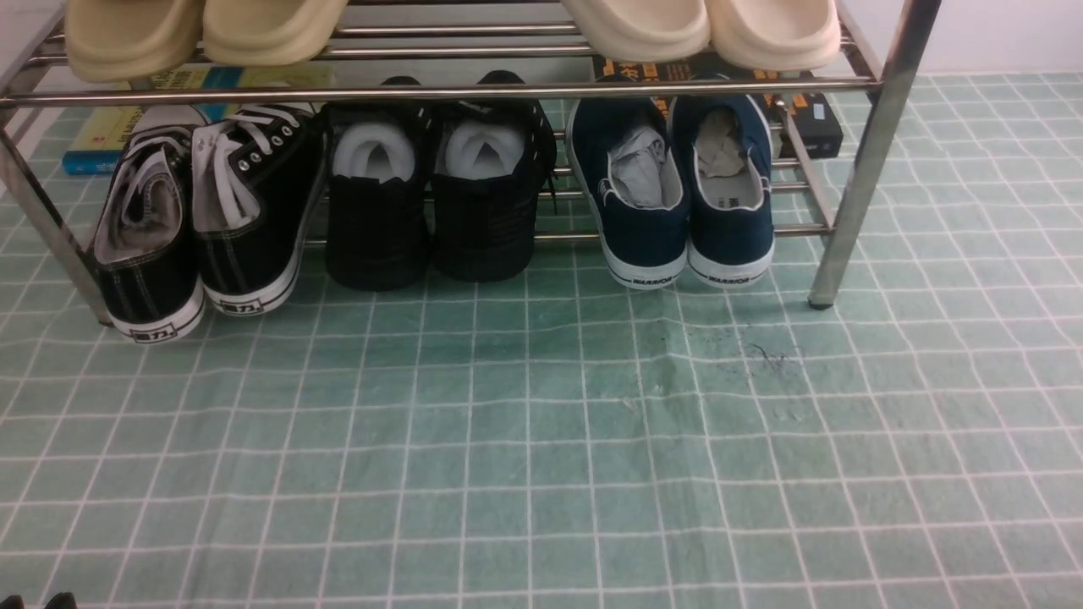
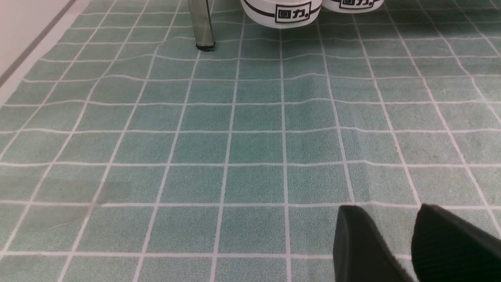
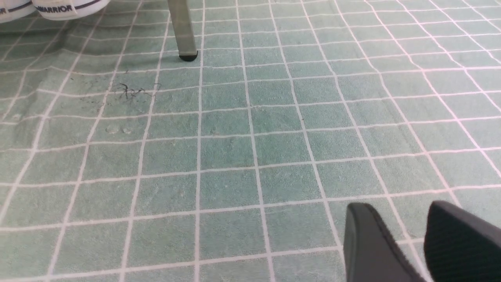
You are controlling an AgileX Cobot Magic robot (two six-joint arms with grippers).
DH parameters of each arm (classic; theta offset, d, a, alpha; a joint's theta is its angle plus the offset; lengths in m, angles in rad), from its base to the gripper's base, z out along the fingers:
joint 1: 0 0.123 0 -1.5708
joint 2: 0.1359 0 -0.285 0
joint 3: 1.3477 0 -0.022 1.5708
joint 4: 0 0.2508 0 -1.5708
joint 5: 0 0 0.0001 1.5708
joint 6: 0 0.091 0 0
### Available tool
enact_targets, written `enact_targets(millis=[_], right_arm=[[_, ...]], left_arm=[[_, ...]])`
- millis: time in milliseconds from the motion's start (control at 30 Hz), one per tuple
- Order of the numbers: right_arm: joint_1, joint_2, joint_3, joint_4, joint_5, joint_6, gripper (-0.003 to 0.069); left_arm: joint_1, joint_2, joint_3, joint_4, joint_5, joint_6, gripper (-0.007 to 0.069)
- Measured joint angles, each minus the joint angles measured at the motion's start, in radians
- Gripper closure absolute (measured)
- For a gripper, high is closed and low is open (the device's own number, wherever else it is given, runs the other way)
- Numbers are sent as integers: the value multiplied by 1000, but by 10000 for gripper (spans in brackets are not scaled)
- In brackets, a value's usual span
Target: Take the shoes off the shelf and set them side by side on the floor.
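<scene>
Soft, even light, no harsh glare. Ahead of the right claw (image 3: pixel 396 205) and left claw (image 2: pixel 387 209) the floor (image 3: pixel 250 156) is crisp; dim shadow pools under the shelf (image 1: pixel 871 152). Claw fingers (image 3: pixel 372 243) nearest the lens are dark, slightly blurred. Its chrome bars show pale streaks.

Black wedge-shaped gripper fingers are showing in both wrist views.
The left gripper (image 2: pixel 389 213) is presenting two matte black fingers (image 2: pixel 364 246), rounded at the tips and broadening toward the base, one face carrying a fine grain; the right gripper (image 3: pixel 397 209) is showing a matching pair, one face finely dotted.
</scene>
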Motion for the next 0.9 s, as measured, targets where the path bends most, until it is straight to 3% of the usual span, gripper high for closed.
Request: enact_targets(millis=[167,233,367,633,833,900], right_arm=[[0,0,1,257,2,91,419],[0,0,4,430,9,152,419],[0,0,9,628,13,171,419],[0,0,11,687,-24,153,424],[0,39,-122,667,-98,-78,572],[0,130,-222,657,-112,-198,655]], left_arm=[[0,0,0,0,0,0,382],[0,0,0,0,0,0,382],[0,0,0,0,0,0,382],[0,0,0,1,0,0,382],[0,0,0,1,0,0,382],[0,0,0,1,0,0,382]])
